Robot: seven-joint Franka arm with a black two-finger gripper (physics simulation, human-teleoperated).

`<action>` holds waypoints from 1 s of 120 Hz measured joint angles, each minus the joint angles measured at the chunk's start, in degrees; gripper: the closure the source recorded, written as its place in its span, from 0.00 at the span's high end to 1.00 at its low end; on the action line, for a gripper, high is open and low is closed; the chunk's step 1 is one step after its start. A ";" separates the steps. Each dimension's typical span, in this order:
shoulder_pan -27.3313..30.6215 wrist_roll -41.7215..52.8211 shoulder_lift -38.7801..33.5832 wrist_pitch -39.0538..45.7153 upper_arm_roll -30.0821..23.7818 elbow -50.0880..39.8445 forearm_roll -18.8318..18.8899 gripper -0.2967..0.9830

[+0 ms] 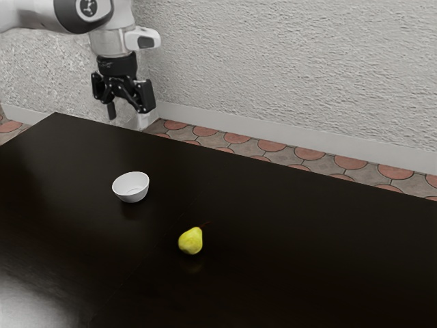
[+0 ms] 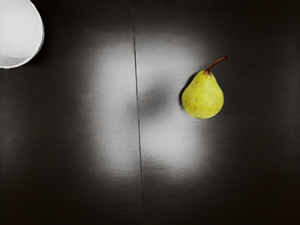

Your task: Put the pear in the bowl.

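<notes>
Glare lies on the dark tabletop (image 1: 68,225) at the exterior view's left, a reflection from its polished surface. From that side comes the white arm (image 1: 34,15), its gripper (image 1: 128,109) hanging above the table's far edge, the two black fingers spread wide with nothing between them; that height and gap suggest a ready pose, with the grasp not yet begun. Next, lower down, sits the white bowl (image 1: 131,187), upright on its base with its mouth facing up, so it can receive fruit as it stands. In the wrist view a thin seam (image 2: 137,93) runs between bowl and pear. The yellow-green pear (image 1: 191,240) comes last, well apart from the bowl, lying on its side on the bare wood, as a rounded, narrow-necked fruit would tend to rest, its stem (image 2: 216,63) pointing away from the belly. Closing across the belly's width should hold best; a pinch too near the neck could let it roll or slip. It would then need lifting clear of the bowl's rim.
</notes>
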 joint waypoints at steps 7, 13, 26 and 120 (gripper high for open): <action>-1.53 -0.42 -0.11 0.96 1.31 0.03 0.12 0.77; -2.55 -0.72 -0.18 1.58 2.14 0.04 0.11 0.77; -3.18 -1.27 -0.08 2.51 2.45 0.19 0.03 0.77; -2.17 -2.64 5.46 36.37 -1.57 -27.64 -1.55 0.77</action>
